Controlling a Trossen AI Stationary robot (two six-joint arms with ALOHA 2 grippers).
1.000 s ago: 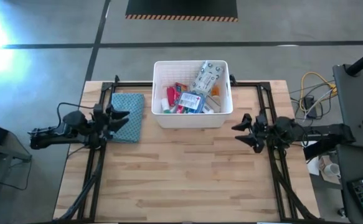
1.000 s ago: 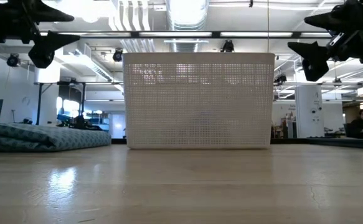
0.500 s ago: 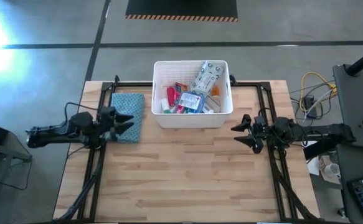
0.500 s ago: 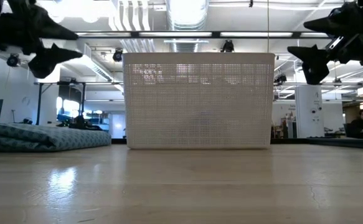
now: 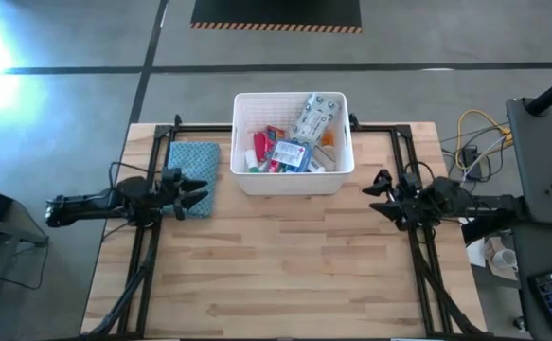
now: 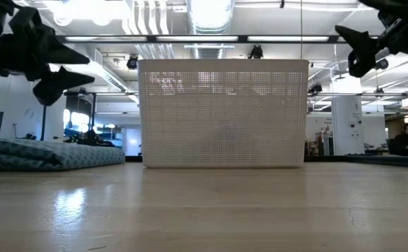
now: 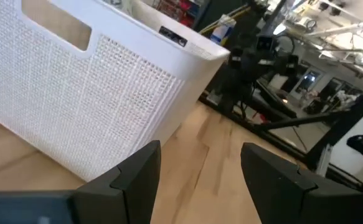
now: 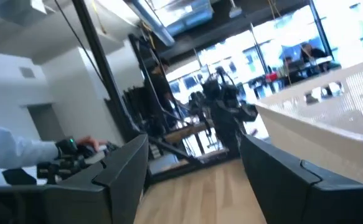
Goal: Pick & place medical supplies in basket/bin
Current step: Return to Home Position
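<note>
The white slotted bin stands at the table's far middle. The medical supplies lie inside it: a grey-white patterned flat pack, a blue-red packet and red pieces among them. My left gripper hovers open and empty near the table's left edge, left of the bin, over the near edge of the folded cloth. My right gripper hovers open and empty to the right of the bin. In the low view both grippers, left and right, hang well above the tabletop.
A blue-grey folded cloth lies left of the bin. Black frame rails run along both table sides. Bare wood stretches across the near half. A person's sleeve and hand show at a desk beyond the table.
My left gripper has sunk toward the table and tipped its fingers downward, staying open. My right gripper has tipped its fingers upward a little, still open. The bin and the supplies have kept still.
</note>
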